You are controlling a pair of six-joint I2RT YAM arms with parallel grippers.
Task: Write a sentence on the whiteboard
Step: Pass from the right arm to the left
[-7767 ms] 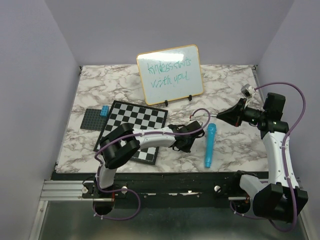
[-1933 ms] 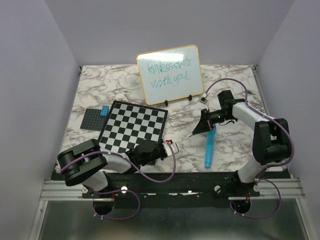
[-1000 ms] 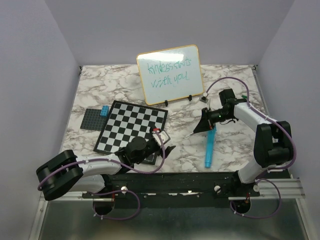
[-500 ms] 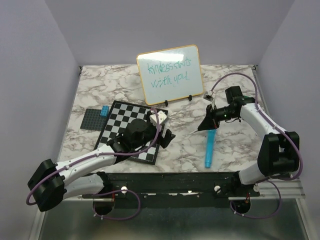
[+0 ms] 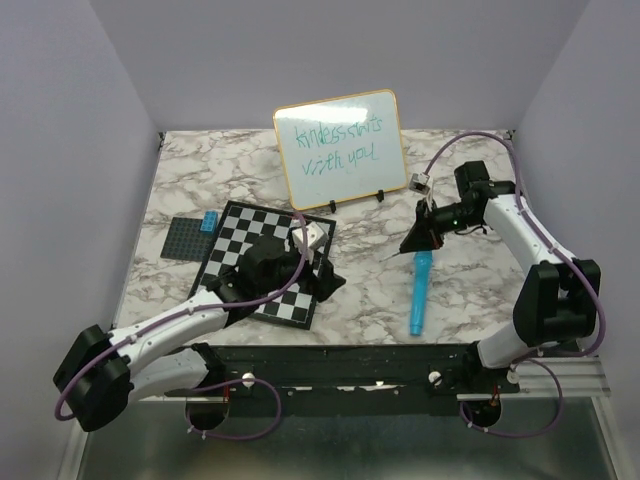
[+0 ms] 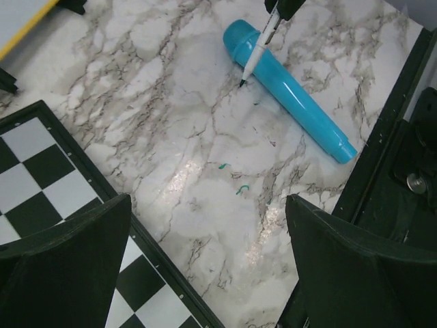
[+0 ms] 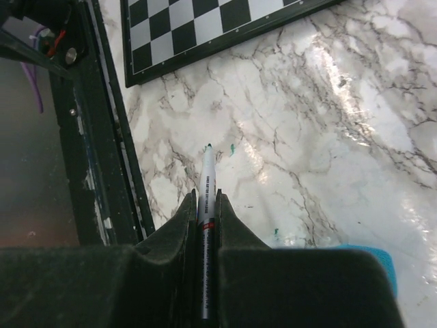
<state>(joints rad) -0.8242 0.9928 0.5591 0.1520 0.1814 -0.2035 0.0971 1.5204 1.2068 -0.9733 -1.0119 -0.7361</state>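
Yellow-framed glossy white whiteboard (image 5: 340,112) bears a green handwritten sentence (image 5: 328,135), "kindess starts with you"; right hand (image 7: 205,205) pinches a thin white marker (image 7: 207,171); left hand (image 6: 208,266) spread.

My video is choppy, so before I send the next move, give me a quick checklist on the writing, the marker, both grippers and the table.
1. sentence on the whiteboard: two green lines written, ok.
2. right gripper shut on the marker, tip uncovered: ok.
3. left gripper open, holding nothing, by the edge of the checkered board: ok.
4. teal tube lying unheld on the marble tabletop: ok.
5. Marker tip clear of the tabletop: cannot tell.
6. Tabletop free of ink: not ok, small green marks near the tube.
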